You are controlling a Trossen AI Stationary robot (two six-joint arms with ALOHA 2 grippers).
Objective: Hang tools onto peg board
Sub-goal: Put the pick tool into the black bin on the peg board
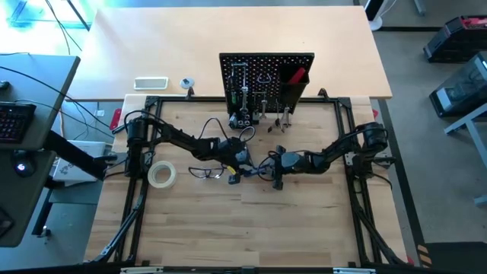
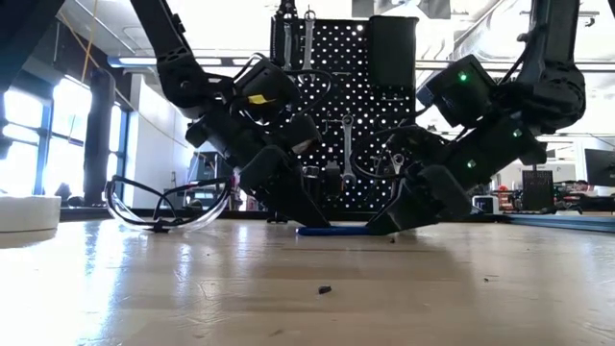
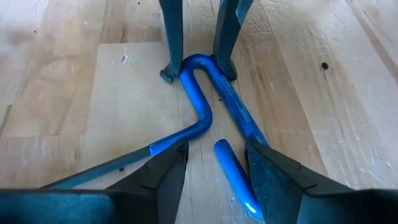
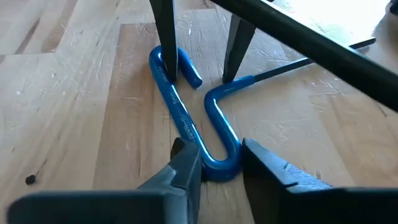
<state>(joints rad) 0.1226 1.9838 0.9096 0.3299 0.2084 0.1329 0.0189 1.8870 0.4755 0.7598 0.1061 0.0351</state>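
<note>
A blue-handled hex key (image 3: 202, 93) lies flat on the wooden table between my two grippers, its dark shaft (image 4: 298, 65) running off to one side. My right gripper (image 4: 217, 155) is closing on the handle's U-bend. My left gripper (image 3: 214, 155) is open, with a finger on either side of the handle's free end (image 3: 233, 171). The black peg board (image 1: 266, 80) stands upright at the far edge with silver wrenches (image 2: 348, 144) on its hooks. A red-handled tool (image 1: 297, 74) sticks out of its bin. Clear glasses (image 2: 168, 207) and a pale tape roll (image 1: 162, 175) rest on the table to the left. My right gripper has the U-bend of the blue handle (image 4: 221, 167) between its two fingers. The fingers slant down from the table's right side. The key lies flat on the table. My left gripper has one finger (image 4: 165, 56) standing at the handle; whether it touches, I cannot tell.
A white tray (image 1: 151, 83) and a small round object (image 1: 186, 82) lie on the pale table behind the board's left side. A black frame (image 1: 144, 152) borders the work area. Bare wood (image 1: 251, 228) stretches toward the near edge.
</note>
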